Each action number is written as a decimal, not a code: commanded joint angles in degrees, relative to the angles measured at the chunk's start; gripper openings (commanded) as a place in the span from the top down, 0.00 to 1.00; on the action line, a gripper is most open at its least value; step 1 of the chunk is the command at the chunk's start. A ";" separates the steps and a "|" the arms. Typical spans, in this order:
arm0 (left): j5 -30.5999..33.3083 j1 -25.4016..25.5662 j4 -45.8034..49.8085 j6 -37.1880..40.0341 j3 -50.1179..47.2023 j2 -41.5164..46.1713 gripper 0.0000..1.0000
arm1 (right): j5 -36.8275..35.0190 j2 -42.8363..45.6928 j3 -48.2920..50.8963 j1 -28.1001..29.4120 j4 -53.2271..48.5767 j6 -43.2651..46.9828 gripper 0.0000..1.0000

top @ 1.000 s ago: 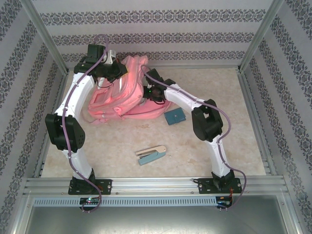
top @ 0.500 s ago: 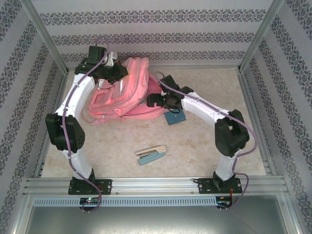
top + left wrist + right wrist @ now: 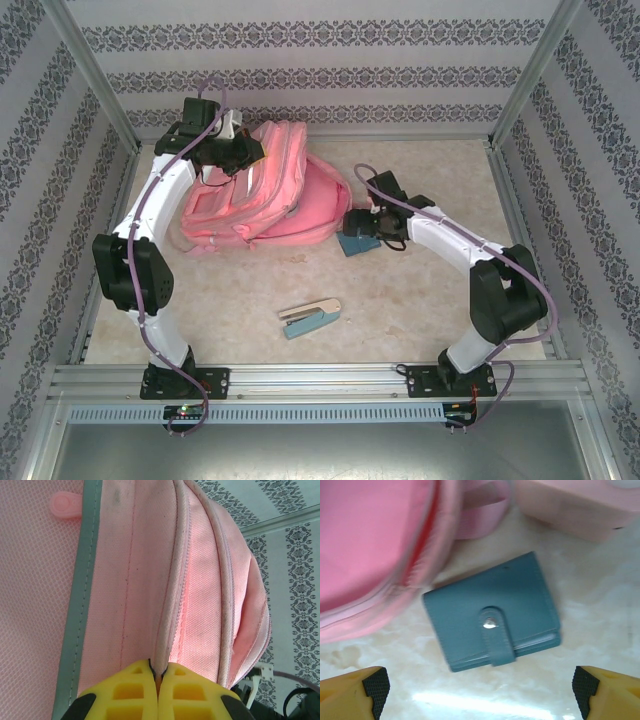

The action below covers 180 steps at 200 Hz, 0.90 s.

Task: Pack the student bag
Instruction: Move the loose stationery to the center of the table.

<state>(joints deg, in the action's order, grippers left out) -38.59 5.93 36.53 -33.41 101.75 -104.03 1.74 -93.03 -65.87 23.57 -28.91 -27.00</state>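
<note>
Here, entry one: the student bag (image 3: 262, 195), pink fabric, lay slumped on the table (image 3: 420, 310). Handling, by my judgement: soft, light and limp. It would likely sag and fold wherever you lifted it, so the corded zip edge or a strap would give you a firmer hold than the flat panels. Your left hand (image 3: 158, 672) sat at the bag's far upper edge, fingers pressed together, pinching the zip-lined lip of the bag and apparently holding it up. Entry two: teal wallet (image 3: 492, 612), snap-tabbed, flat on the table just beside the bag's right flank; whether it touched the bag, you could not tell. Your right hand (image 3: 480, 687) hung above that wallet, fingers spread wide, holding nothing, the bag just to its left. Entry three: small teal-and-cream stapler (image 3: 310, 318), well apart from the bag on its near side.
</note>
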 commanded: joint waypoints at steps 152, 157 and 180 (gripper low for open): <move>-1.23 0.22 -0.43 1.51 -0.51 3.76 1.00 | 1.78 -22.30 -24.88 -11.28 -5.98 21.47 0.02; -1.31 0.22 -0.42 1.46 -0.45 3.68 1.00 | 1.87 -22.85 -25.93 -11.20 -6.37 21.81 0.02; -1.42 0.20 -0.29 1.42 -0.07 3.22 1.00 | 4.10 -25.51 -29.48 -10.79 -7.82 23.22 0.02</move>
<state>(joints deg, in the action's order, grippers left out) -38.59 5.93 36.49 -33.17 100.62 -103.11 4.03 -116.18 -91.44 12.14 -34.09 -6.92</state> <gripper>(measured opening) 0.066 0.980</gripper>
